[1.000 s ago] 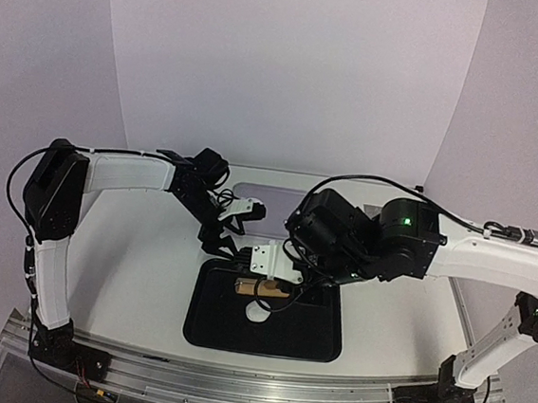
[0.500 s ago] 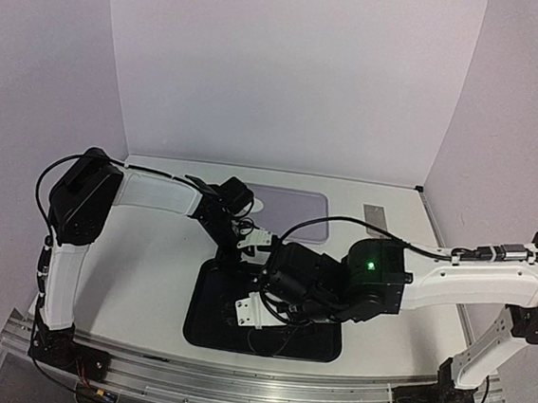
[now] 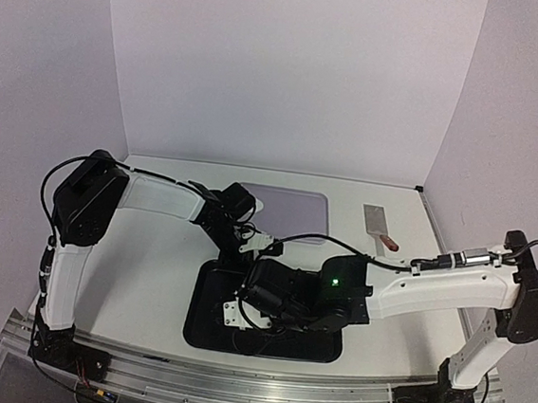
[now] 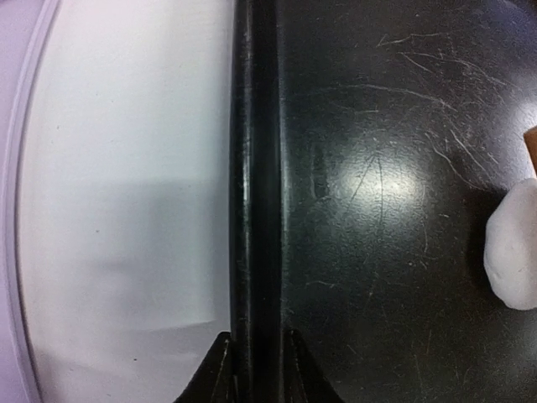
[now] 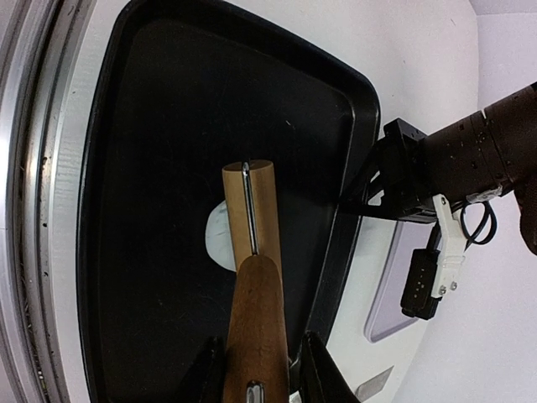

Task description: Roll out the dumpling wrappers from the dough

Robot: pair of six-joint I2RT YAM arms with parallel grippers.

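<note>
Blocked over the black tray (image 3: 201,331) by the right hand (image 5: 260,361) and its rolling pin (image 5: 250,218); pinched at the far rim by the left hand (image 4: 256,369). Open over the surface (image 3: 139,265) left of the tray. Farther back, low purple mat (image 3: 293,204) and metal spatula lying flat.

A black tray (image 3: 201,333), lilac mat (image 3: 297,204) and metal spatula sit on the table (image 3: 139,265).

The black tray (image 4: 377,252) at the left gripper (image 4: 254,369) is glossy with fine scratches, the white table (image 4: 126,210) beside it matt. The brown wooden rolling pin (image 5: 260,302) in the right gripper (image 5: 260,357) looks smooth.
</note>
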